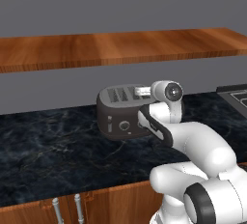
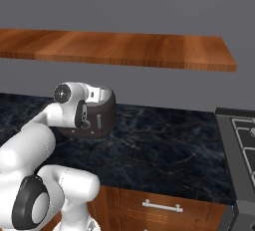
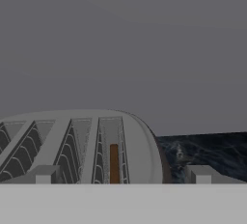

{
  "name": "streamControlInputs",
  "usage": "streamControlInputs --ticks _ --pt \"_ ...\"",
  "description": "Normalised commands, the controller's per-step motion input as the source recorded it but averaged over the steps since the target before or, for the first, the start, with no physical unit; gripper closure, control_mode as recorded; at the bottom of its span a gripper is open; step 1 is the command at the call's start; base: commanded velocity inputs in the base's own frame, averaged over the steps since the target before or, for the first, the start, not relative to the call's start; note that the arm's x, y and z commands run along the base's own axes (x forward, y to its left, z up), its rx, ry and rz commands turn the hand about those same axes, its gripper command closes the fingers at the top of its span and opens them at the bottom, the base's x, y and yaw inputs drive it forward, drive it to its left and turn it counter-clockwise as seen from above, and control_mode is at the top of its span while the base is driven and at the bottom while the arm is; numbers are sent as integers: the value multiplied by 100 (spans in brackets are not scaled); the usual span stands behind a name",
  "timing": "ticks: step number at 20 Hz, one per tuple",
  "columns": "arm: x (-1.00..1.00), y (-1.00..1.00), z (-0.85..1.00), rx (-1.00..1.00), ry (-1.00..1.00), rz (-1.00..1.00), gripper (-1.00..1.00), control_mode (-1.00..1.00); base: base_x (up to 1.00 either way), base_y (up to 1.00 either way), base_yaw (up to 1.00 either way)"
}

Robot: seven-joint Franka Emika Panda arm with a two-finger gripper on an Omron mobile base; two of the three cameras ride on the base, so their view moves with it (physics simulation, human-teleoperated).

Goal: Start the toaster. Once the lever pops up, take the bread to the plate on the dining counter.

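Note:
The dark grey toaster stands on the black counter, with a round knob facing front. From above, the hand view looks down on the toaster's slots. The bread, a thin brown slice, stands in the rightmost slot. My gripper hovers just above the toaster's top at its right end, open, its fingertips far apart with nothing between them. In the left base view my gripper reaches left over the toaster. The plate and the dining counter are out of view.
The black marble counter has silver-handled cabinet doors below it. A wooden shelf runs along the grey wall above the toaster. A stove lies at the right.

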Motion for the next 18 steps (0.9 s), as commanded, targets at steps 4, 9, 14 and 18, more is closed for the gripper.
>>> streamControlInputs --ticks 4,9,14,18 --pt "0 0 0 0 0 0 -100 -100 0 0 0" --pt "0 0 0 0 0 0 -100 -100 0 0 0" --pt "0 0 0 0 0 0 -100 -100 0 0 0" --pt "0 0 0 0 0 0 -100 -100 0 0 0"
